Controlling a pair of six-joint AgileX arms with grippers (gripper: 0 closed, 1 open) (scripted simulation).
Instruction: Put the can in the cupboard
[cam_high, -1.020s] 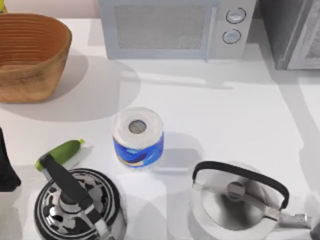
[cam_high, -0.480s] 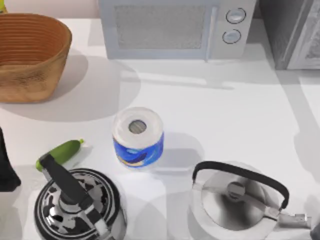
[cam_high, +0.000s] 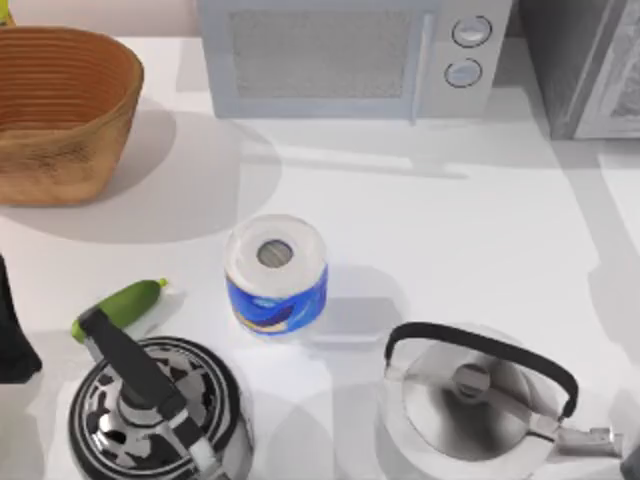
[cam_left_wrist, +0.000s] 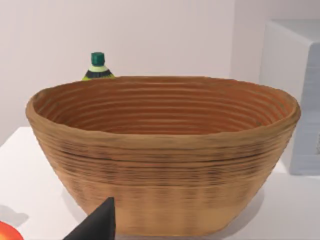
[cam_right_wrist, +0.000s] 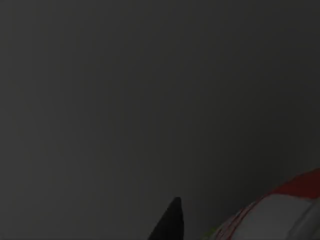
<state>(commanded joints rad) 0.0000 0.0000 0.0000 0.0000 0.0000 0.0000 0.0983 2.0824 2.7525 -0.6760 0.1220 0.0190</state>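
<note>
Two kettles (cam_high: 150, 410) (cam_high: 480, 395) are cut off at the worktop's (cam_high: 480, 230) near edge, a paper roll (cam_high: 277, 275) between them. The right wrist view is dark; the can (cam_right_wrist: 280, 212) is beside a right pincer fingertip (cam_right_wrist: 170, 222), grip untellable. The basket (cam_left_wrist: 165, 150) faces the left pincer, likewise untellable

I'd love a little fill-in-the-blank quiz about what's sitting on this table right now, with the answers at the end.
1. The white-and-blue paper roll stands ____ on its end.
2. The small green cucumber-like vegetable lies just behind the black-and-silver patterned ____.
3. The woven brown wicker basket sits at the table's far ____ corner.
4. The white box with two round knobs at the back is a ____.

Missing words: upright; kettle; left; microwave
</note>
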